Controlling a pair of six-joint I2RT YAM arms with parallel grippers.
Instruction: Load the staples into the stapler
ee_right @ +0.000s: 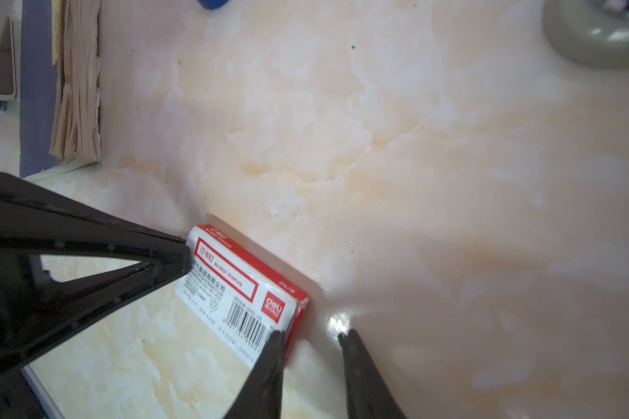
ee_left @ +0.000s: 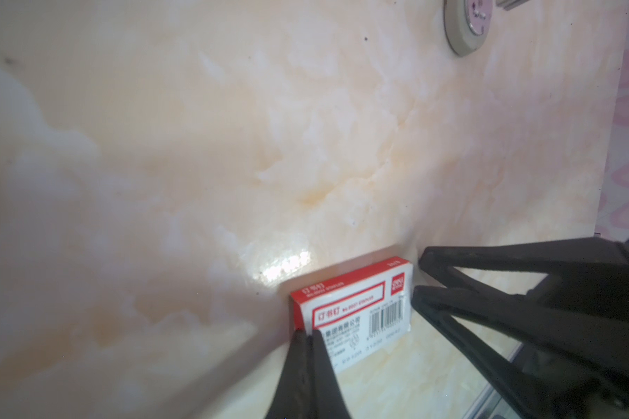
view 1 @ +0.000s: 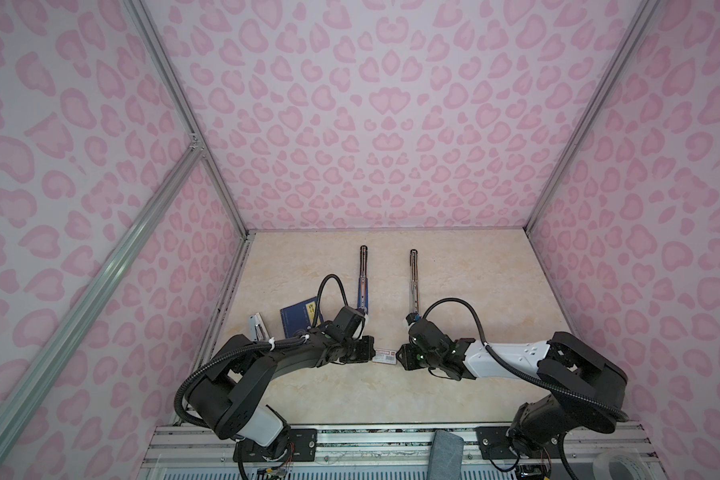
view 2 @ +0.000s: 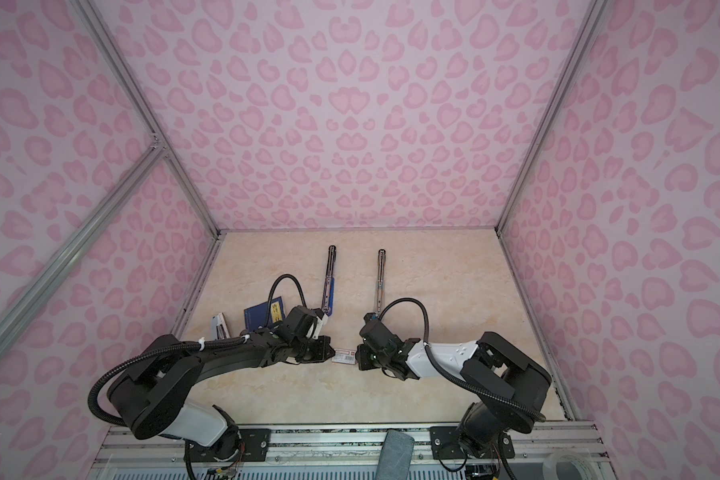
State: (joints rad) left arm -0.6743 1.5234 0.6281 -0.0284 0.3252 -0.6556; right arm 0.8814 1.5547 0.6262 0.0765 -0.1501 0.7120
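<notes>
pink heart-print walls are seen closing in a beige marble-look tabletop, and all the action is packed into its near half. the staple box, white with a red label and a barcode, is found lying flat on the tabletop between the two grippers, in both top views. it looks closed, so the staples themselves are hidden. the left gripper is seen with its fingers pressed tight together, tips set against one short end of the box; nothing is seen pinched between them. at the opposite short end the right gripper is held with its fingers parted, one fingertip over the box's corner, the other clear of it above bare tabletop, so no clamp is made. further back, two staplers are laid out long and opened flat, side by side but apart: a blue stapler behind the left arm and a silver stapler behind the right. a dark blue booklet is spotted left of the blue stapler, its page edges caught in the right wrist view. a small white and grey object is noted near the left wall; what it is cannot be told.
</notes>
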